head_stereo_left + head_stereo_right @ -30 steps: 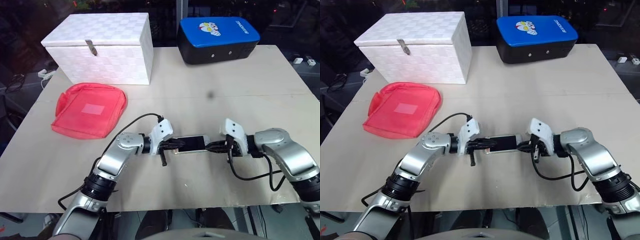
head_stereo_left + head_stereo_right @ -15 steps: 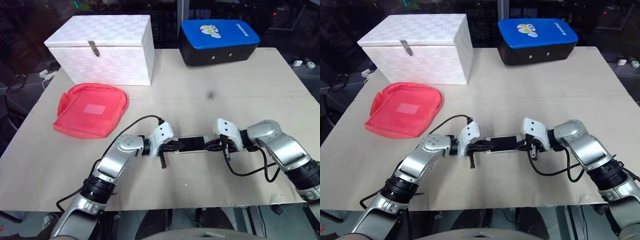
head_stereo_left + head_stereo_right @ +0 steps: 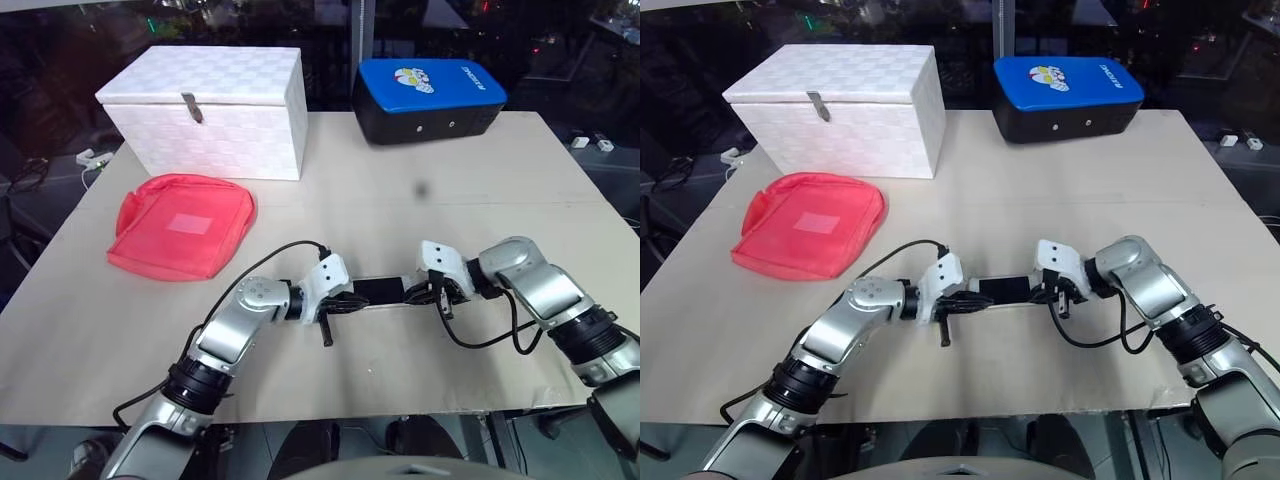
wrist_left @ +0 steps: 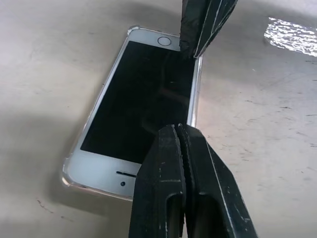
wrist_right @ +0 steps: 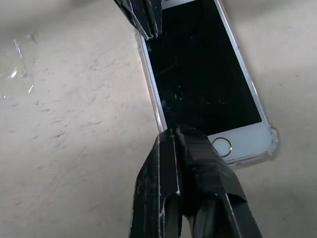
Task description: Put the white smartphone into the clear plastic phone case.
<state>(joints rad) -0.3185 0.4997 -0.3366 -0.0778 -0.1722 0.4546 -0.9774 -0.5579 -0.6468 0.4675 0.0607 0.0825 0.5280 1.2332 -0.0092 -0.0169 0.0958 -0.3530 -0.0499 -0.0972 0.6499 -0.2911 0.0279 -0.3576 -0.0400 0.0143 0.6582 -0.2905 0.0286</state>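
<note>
On the beige counter (image 3: 420, 240), my wrist views reveal the white black-screened smartphone (image 4: 141, 106) seated inside the clear plastic phone case (image 5: 274, 144); my left end effector (image 4: 184, 168) and right end effector (image 5: 184, 148), both shut and empty, press its ends, the right lower than 1 second ago.

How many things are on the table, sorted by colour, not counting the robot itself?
White: 2, the woven box and the white smartphone
Red: 1, the flat pouch
Blue and black: 1, the padded case
Clear: 1, the clear plastic phone case around the phone
Total: 5
</note>
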